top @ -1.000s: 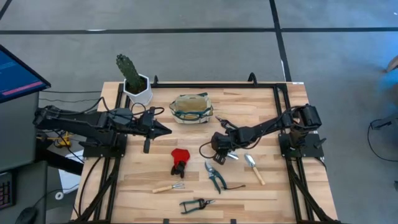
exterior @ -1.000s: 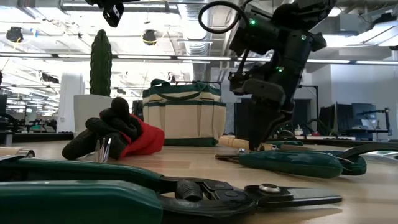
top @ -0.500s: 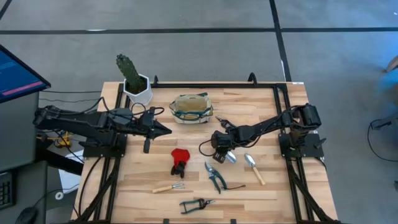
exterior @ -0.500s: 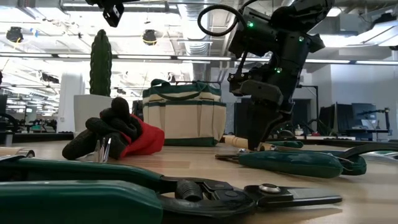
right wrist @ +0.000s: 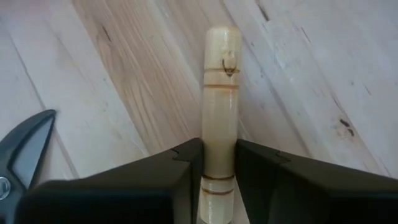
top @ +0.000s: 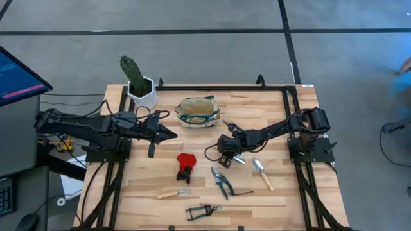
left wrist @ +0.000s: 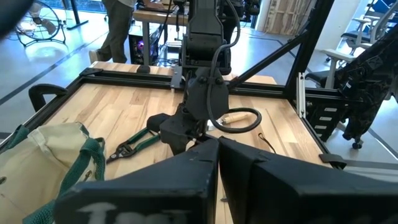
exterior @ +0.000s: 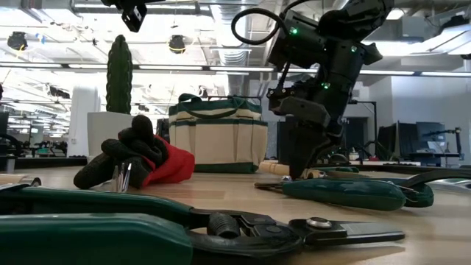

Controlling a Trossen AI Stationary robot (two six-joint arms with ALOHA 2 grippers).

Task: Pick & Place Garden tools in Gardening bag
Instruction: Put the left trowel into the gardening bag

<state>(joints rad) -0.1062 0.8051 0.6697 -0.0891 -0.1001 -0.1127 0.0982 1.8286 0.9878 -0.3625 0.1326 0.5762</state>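
My right gripper (right wrist: pixel 219 165) is down at the table's middle, its two dark fingers (right wrist: pixel 180 168) pressed against either side of a wooden tool handle (right wrist: pixel 221 93) that lies flat on the table (top: pixel 270 186). The gardening bag (top: pixel 198 111) stands near the back edge, apart from the loose pruning shears (top: pixel 221 181), trowel (top: pixel 261 171) and small rake (top: pixel 174 193). My left gripper (top: pixel 168 133), fingers closed on nothing, waits beside the bag.

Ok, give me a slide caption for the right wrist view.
Right gripper closing on a wooden tool handle lying on the table, shears tip alongside.
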